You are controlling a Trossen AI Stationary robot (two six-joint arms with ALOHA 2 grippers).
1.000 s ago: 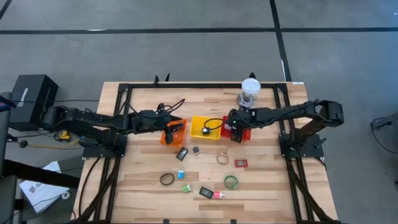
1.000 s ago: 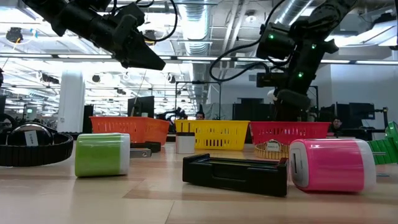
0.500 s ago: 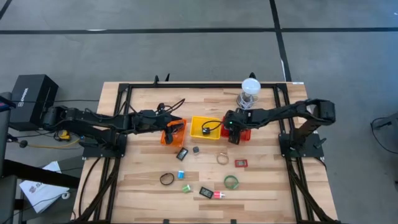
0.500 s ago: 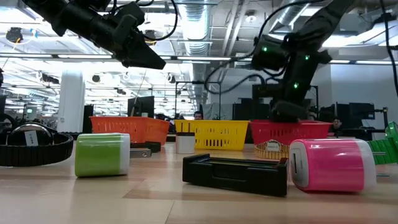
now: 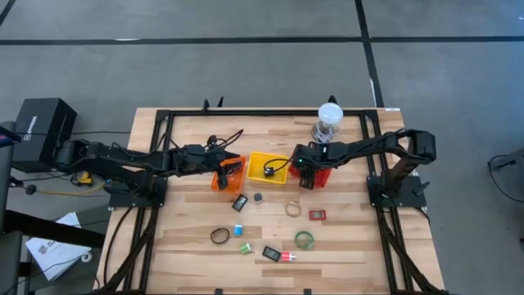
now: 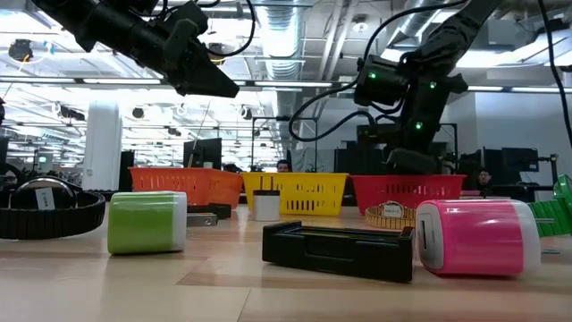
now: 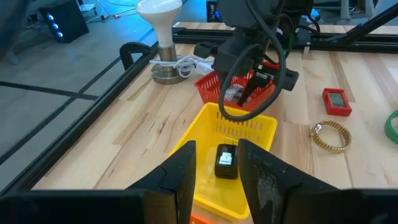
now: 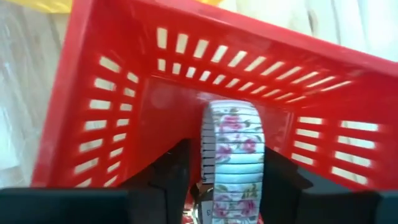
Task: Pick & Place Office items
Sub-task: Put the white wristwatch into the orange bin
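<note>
Office items scattered over the wooden table (image 5: 344,246): green ring (image 5: 304,239), black ring (image 5: 219,236), red piece (image 5: 317,215), beige band (image 5: 292,208). Behind them, orange basket (image 5: 223,179), yellow basket (image 5: 260,162), red basket (image 8: 112,87). Right gripper (image 8: 217,180) low inside the red basket, fingers apart astride a floral band (image 8: 231,155). Left gripper (image 7: 214,168) above the orange basket, fingers parted, empty.

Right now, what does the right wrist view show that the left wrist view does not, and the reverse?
Only the right wrist view shows a floral-patterned band between the right gripper's fingers, inside the red basket. Only the left wrist view shows the yellow basket holding a small black item, and a red piece and a beige ring on the table. Both show the red basket.
</note>
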